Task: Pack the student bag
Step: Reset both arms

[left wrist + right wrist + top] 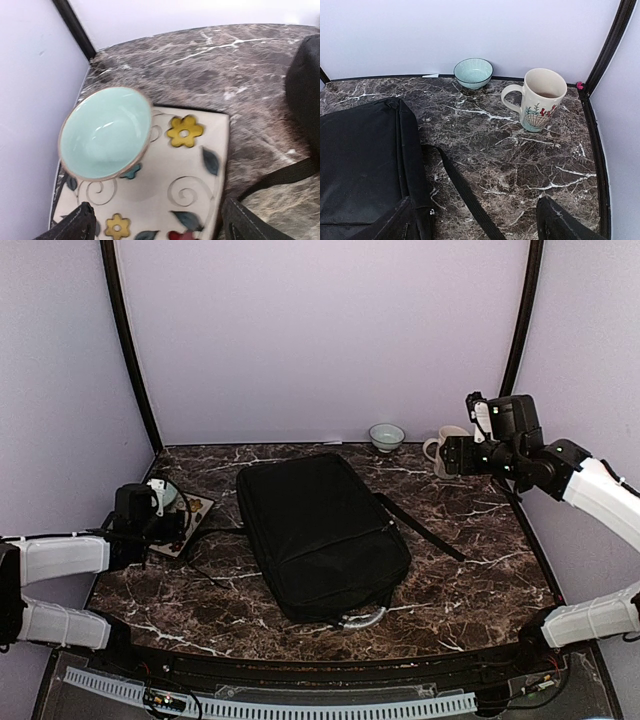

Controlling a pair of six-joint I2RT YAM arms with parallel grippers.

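Marbled dark surface (470, 590) carries the closed black fabric bag (320, 535); your left pincer (155, 227) and right pincer (475, 225) both gape empty, so find its zipper.

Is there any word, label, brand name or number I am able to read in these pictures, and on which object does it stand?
None can be read.
Mug: painted plants only, no letters.
Plate: flowers and curls only.
Bag: plain black, no label visible.
Both bowls: no writing.

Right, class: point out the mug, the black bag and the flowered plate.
mug (540, 102): right wrist view, on its painted side.
black bag (320, 530): top external view, middle of its top panel.
flowered plate (187, 175): left wrist view, bare patterned face.
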